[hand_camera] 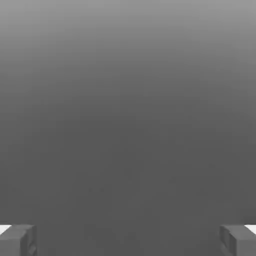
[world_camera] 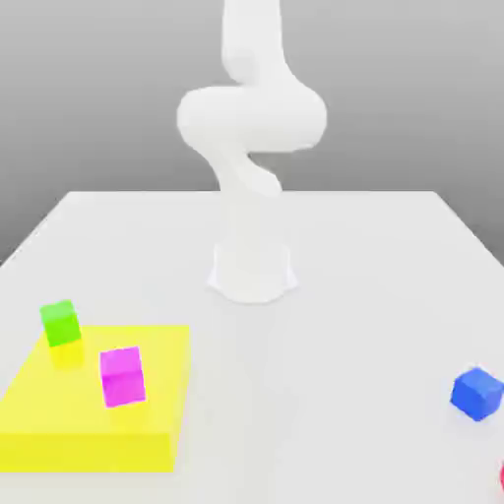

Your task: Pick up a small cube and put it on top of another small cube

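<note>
Tool [hand_camera: 128,240] standing wide, holding nothing. Blue cube [world_camera: 477,393] sitting untouched on worktop [world_camera: 345,325]. Approach step pending: arm needing descent over cube, then grasp.

A smooth, plain white robot arm [world_camera: 251,148] of rounded, bulging segments rises from a round white base [world_camera: 253,273]. Its pincer [hand_camera: 128,240] has two blocky grey fingertips [hand_camera: 17,240] with white upper edges.

The white Panda arm [world_camera: 251,148] rises from its round base [world_camera: 252,272] — straight up, then bulging at a bent joint above that base before climbing out of the exterior view. In the hand view the gripper [hand_camera: 128,240] stands spread wide — its grey fingertips [hand_camera: 17,240] far apart, nothing between them.
</note>
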